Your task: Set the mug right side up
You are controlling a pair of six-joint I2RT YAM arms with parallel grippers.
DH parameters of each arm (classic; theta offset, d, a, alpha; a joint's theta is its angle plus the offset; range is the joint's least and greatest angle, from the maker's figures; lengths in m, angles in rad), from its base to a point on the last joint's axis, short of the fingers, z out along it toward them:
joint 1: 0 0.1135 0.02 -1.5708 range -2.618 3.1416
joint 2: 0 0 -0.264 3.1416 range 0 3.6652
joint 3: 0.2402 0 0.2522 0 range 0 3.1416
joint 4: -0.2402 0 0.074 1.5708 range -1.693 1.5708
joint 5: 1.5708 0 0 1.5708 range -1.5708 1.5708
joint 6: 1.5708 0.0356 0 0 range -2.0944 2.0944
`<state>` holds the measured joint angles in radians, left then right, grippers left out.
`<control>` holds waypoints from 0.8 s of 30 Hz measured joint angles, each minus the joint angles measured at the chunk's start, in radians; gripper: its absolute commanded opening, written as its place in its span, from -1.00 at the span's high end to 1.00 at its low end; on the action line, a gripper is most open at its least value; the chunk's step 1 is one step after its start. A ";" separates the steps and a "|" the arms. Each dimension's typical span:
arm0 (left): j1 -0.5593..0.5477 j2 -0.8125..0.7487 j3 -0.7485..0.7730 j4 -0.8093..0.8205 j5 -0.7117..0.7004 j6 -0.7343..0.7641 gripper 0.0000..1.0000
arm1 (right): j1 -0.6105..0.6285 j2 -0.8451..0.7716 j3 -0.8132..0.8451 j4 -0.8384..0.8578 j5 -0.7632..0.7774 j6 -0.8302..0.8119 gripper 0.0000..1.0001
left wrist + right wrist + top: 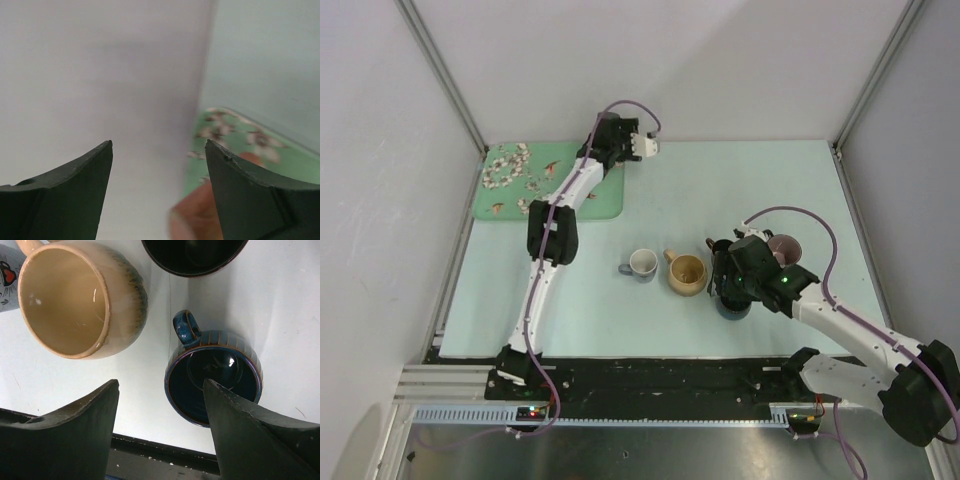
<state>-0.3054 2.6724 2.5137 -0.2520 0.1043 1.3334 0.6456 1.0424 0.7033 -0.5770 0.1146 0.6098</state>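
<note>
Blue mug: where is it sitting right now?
In the right wrist view the blue mug stands mouth-up, right of the tan mug, below a dark mug, partly hidden by the right tool.

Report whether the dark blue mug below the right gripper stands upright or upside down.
Upright. The blue mug shows its open mouth and glossy inside to the right wrist camera, rim uppermost.

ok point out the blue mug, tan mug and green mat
blue mug [210, 371], right wrist view, inside bottom
tan mug [62, 299], right wrist view, inner wall
green mat [605, 200], top external view, bare corner
</note>
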 measured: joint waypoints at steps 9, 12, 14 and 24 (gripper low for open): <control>0.001 -0.027 -0.238 0.034 -0.016 0.045 -0.52 | 0.000 -0.003 0.000 -0.014 -0.005 0.000 -0.47; 0.006 -0.100 -0.320 -0.006 -0.005 0.063 -0.52 | 0.000 -0.011 0.000 -0.020 -0.004 0.000 -0.48; 0.011 -0.133 -0.334 -0.054 0.002 0.084 -0.54 | 0.000 -0.018 0.000 -0.023 -0.003 0.000 -0.49; 0.023 -0.099 -0.091 -0.230 -0.089 0.163 -0.44 | -0.004 -0.025 0.000 -0.032 -0.003 -0.005 -0.50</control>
<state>-0.2829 2.5736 2.4229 -0.4824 0.0158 1.4963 0.6415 1.0176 0.7033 -0.6090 0.1116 0.6052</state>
